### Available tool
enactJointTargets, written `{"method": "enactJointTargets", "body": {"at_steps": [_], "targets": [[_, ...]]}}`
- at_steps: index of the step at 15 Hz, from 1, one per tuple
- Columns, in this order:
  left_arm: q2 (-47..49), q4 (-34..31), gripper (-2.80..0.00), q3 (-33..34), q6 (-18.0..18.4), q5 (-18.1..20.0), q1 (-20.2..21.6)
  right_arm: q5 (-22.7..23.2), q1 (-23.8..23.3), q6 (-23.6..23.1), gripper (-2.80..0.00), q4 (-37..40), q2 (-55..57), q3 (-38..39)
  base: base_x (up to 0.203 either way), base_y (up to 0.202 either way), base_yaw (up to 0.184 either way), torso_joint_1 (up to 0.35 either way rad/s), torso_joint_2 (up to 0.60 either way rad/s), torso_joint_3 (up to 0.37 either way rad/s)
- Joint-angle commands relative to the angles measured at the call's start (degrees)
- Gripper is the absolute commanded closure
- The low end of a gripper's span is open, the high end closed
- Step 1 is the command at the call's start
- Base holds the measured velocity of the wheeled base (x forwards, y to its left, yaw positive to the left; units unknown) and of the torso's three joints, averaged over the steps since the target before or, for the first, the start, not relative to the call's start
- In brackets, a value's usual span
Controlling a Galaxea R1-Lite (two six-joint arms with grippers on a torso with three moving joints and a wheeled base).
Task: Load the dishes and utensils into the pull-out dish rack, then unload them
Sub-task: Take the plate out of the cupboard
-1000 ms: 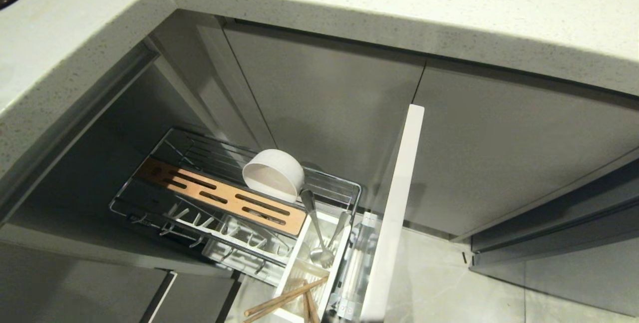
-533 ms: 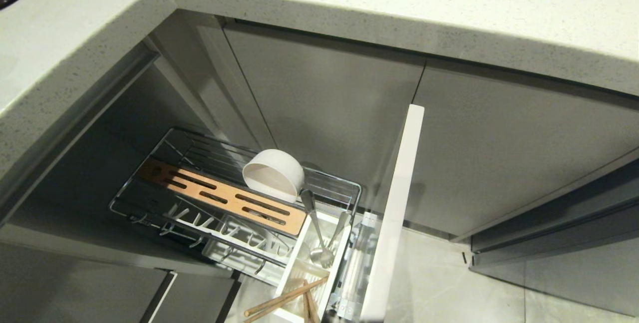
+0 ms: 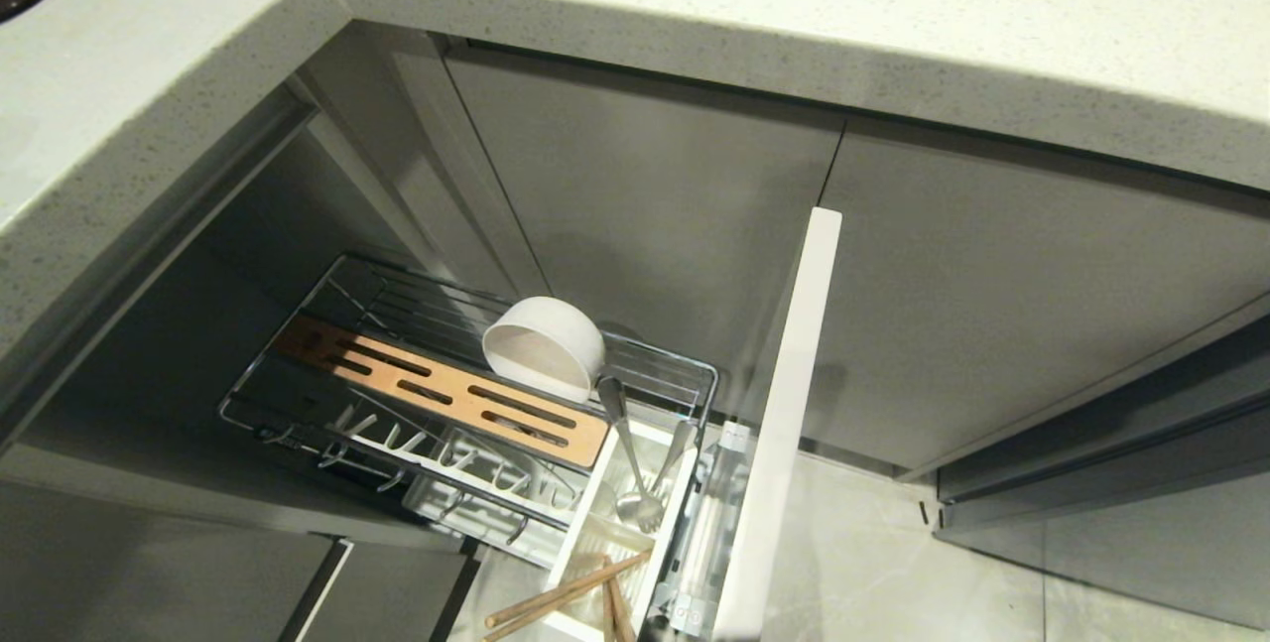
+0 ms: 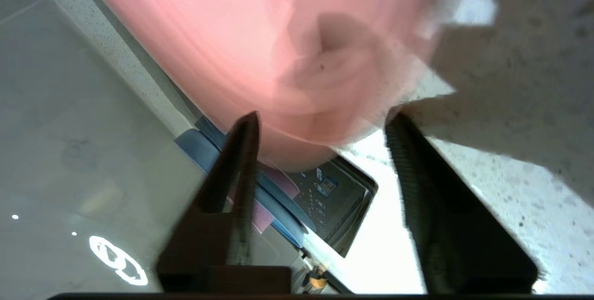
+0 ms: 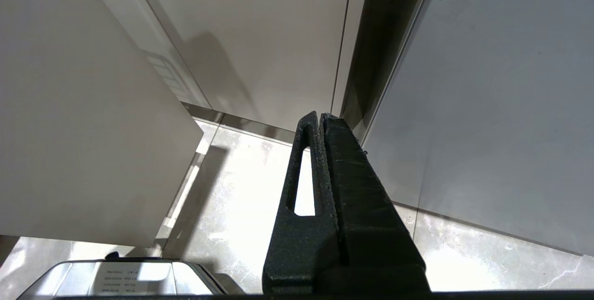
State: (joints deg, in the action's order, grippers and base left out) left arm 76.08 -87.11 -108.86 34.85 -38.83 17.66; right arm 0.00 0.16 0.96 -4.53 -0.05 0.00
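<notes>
The left gripper [image 4: 320,121] has its fingers apart, the blurred pink plate [image 4: 260,45] just beyond the tips over the speckled counter [image 4: 524,105]. The right gripper [image 5: 320,117] hangs with fingers together by the cabinets. In the rack [image 3: 298,394], the bowl [image 3: 544,346] lies tilted; fork [image 3: 623,444] and chopsticks [image 3: 566,594] sit in the caddy [image 3: 580,533].

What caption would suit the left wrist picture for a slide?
Left gripper, fingers apart, at the blurred edge of the pink plate over the speckled countertop.
</notes>
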Motion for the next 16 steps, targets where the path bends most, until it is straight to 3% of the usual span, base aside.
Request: {"method": "enactJointTargets", "body": {"at_steps": [1,4,6,9,10,11,13,16], "targets": [[-1.61,-0.55,-2.8,-0.62,-0.11,0.42,0.0,0.0,0.02,0.0,0.0,-0.04,0.05,1.49,0.0,0.0,0.0,0.0,0.0,0.0],[-6.58,-0.55,-2.8,-1.64,-0.14,4.07,0.01,0.0,0.01,0.0,0.0,-0.04,0.05,1.57,0.0,0.0,0.0,0.0,0.0,0.0],[-11.05,-0.55,-2.8,-1.76,-0.19,8.45,0.0,0.0,0.02,0.0,0.0,-0.04,0.05,1.49,0.0,0.0,0.0,0.0,0.0,0.0],[-19.86,-0.55,-2.8,-1.74,-0.86,23.04,-0.01,0.0,0.02,0.0,0.0,-0.04,0.05,1.51,0.0,0.0,0.0,0.0,0.0,0.0],[-22.29,-0.55,-2.8,-1.61,-3.91,27.31,-0.17,0.0,0.02,0.0,0.0,-0.04,0.05,1.54,0.0,0.0,0.0,0.0,0.0,0.0],[-23.94,-0.55,0.0,-1.32,-9.03,31.06,-0.4,0.0,0.02,0.0,0.0,-0.04,0.05,1.51,0.0,0.0,0.0,0.0,0.0,0.0],[-25.72,1.66,0.0,-0.08,-15.87,34.9,-1.27,0.0,0.02,0.0,0.0,-0.04,0.05,1.49,0.0,0.0,0.0,0.0,0.0,0.0],[-27.3,24.47,0.0,4.56,-34.78,41.79,-5.38,0.0,0.02,0.0,0.0,-0.04,0.05,1.49,0.0,0.0,0.0,0.0,0.0,0.0]]}}
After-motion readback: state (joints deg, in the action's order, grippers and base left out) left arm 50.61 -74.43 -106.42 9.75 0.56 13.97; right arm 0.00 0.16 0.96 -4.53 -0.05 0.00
